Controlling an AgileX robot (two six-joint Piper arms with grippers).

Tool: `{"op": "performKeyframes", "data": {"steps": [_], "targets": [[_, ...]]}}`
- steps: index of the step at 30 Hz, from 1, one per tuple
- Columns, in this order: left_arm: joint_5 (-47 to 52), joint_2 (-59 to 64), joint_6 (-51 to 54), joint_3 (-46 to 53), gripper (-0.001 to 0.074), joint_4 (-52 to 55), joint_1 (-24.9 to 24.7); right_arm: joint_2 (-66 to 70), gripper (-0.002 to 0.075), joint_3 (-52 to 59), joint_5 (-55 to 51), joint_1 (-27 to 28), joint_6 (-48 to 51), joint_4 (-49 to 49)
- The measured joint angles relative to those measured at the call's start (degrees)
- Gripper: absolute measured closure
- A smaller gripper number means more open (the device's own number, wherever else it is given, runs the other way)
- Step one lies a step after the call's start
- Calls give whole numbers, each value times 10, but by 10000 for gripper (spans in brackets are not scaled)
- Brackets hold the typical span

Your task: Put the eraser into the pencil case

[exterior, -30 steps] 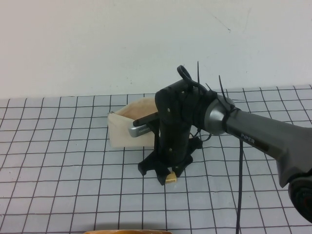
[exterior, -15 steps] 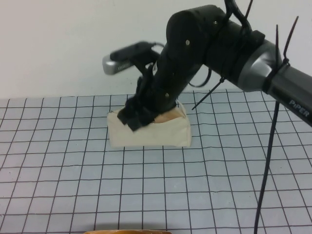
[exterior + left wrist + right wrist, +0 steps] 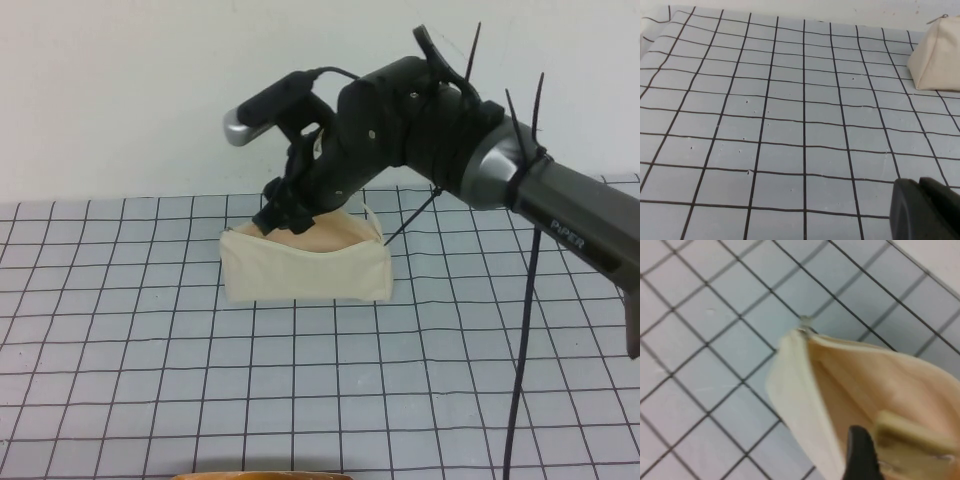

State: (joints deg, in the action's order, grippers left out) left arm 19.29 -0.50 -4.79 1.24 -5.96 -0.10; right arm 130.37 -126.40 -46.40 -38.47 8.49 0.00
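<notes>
From above, you see the soft cream case (image 3: 305,265) standing open on the gridded mat (image 3: 120,380), with the right gripper (image 3: 283,215) poised over its mouth, its fingertips visible above the rim. Your left wrist view catches one case corner (image 3: 939,57) and only a dark sliver of the left gripper (image 3: 925,210), whose spread you cannot tell. Your right wrist view shows a gripper (image 3: 880,445) fingertip beside the tan eraser (image 3: 912,435) inside the case's (image 3: 800,390) pinkish lining.

One pencil case (image 3: 305,268) on the desk (image 3: 120,380), one eraser (image 3: 912,436) over its mouth, two claws: right claw (image 3: 280,215), left claw (image 3: 925,210).
</notes>
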Motion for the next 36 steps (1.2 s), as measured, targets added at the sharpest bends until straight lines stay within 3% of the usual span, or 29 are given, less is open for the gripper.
{"op": "performKeyframes", "data": {"steps": [4,7,9,12,16,25,36], "targets": [[0,0,0,0,736,0,0,3,301,0,-11,14,-37,-3],[0,0,0,0,736,0,0,-11,330,0,-41,20,-39,-5],[0,0,0,0,736,0,0,-28,410,0,-65,21,-34,-5],[0,0,0,0,736,0,0,-68,610,0,-105,21,-21,-5],[0,0,0,0,736,0,0,-128,704,0,-150,21,30,-5],[0,0,0,0,736,0,0,-282,726,71,-196,21,88,23],[0,0,0,0,736,0,0,-594,727,457,-28,21,151,151]]}}
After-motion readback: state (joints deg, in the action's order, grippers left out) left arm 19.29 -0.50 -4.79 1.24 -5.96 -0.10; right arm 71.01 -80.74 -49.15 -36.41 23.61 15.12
